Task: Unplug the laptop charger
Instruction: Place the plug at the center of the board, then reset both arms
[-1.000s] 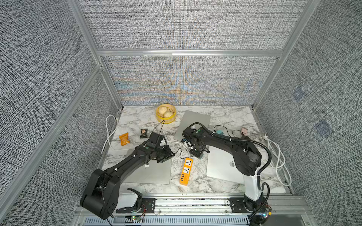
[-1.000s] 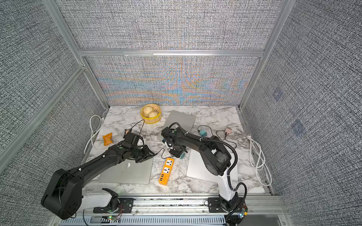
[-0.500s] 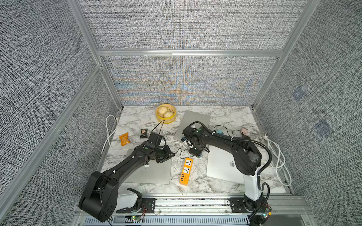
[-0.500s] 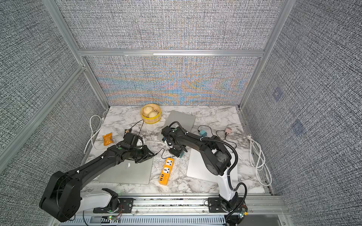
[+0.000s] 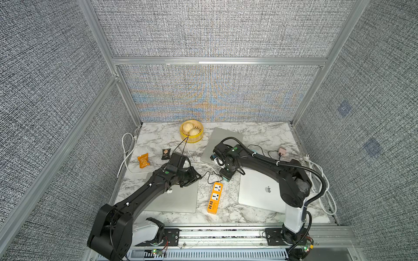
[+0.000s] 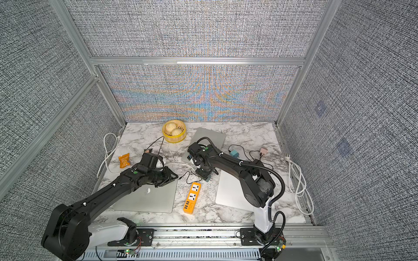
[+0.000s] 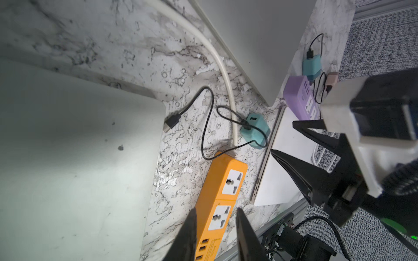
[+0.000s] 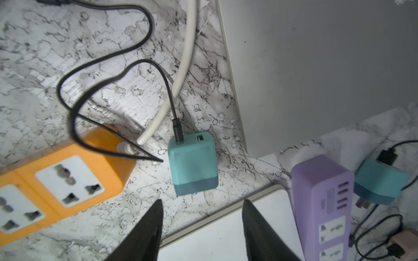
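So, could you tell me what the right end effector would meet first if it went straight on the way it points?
Probably the teal charger, lying on the marble with its prongs toward the right end effector, though depth is unclear.

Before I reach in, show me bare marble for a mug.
Widest bare patch: back right corner, bordered by the far laptop, the pink adapter and the back wall. Smaller one: between the steamer basket and the white cable. Crowded: the middle, around the orange power strip, teal charger and black cord.
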Motion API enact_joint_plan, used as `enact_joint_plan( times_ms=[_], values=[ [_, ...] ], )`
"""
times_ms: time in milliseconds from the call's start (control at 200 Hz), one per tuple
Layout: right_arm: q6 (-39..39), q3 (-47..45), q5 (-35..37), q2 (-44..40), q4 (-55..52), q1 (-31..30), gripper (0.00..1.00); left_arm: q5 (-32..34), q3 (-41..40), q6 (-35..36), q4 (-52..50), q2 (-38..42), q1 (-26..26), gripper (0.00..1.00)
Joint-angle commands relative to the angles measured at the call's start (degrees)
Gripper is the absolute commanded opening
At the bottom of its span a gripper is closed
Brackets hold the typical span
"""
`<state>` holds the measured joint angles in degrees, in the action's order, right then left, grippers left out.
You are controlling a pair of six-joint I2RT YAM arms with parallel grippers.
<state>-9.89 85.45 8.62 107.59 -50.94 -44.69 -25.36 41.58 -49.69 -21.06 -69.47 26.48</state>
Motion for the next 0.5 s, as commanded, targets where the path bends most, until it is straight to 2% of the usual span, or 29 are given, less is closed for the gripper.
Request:
enact_joint_plan(
  times_ms=[0, 30, 50, 100, 120, 145, 165, 260, 360, 450, 495],
  values=[
    [3.8, -3.1, -1.1, -5.5, 4.6, 1.1, 0.63, 2.5, 1.5, 3.4, 1.1, 1.9, -0.1, 0.39],
    [4.7, -4.8, -1.5, -7.7, 6.6, 1.5, 0.68, 2.8, 1.9, 4.3, 1.3, 2.4, -0.1, 0.43],
    [5.2, -6.0, -1.9, -9.2, 8.0, 2.0, 0.81, 3.5, 2.3, 4.7, 1.2, 2.7, -0.1, 0.48],
    [6.4, -9.1, -2.7, -12.8, 11.4, 2.8, 0.98, 5.2, 3.2, 5.9, 0.7, 3.4, -0.1, 0.64],
    [6.9, -10.3, -2.9, -14.1, 12.7, 3.2, 0.99, 5.8, 3.5, 6.4, 0.7, 3.6, -0.1, 0.72],
    [7.4, -11.6, -3.2, -15.6, 13.9, 3.7, 0.99, 6.6, 3.7, 7.1, 0.9, 3.9, -0.1, 0.92],
    [7.8, -12.5, -3.2, -16.7, 14.9, 4.0, 0.99, 7.2, 3.7, 7.8, 1.3, 4.2, -0.1, 0.99],
    [9.1, -17.2, -1.7, -21.1, 19.6, 5.9, 0.99, 11.7, 3.5, 10.0, 3.3, 5.9, -0.1, 1.0],
    [11.7, -25.8, 0.4, -27.9, 29.4, 9.2, 0.99, 20.5, 1.8, 12.5, 7.0, 9.1, -0.1, 1.0],
    [15.1, -35.3, 3.2, -35.2, 39.4, 13.4, 0.99, 28.6, -2.4, 19.2, 14.8, 13.1, -0.1, 1.0],
    [15.9, -40.2, 7.0, -38.9, 45.3, 15.1, 0.99, 33.4, -4.5, 21.9, 17.9, 15.3, -0.2, 1.0]
  ],
)
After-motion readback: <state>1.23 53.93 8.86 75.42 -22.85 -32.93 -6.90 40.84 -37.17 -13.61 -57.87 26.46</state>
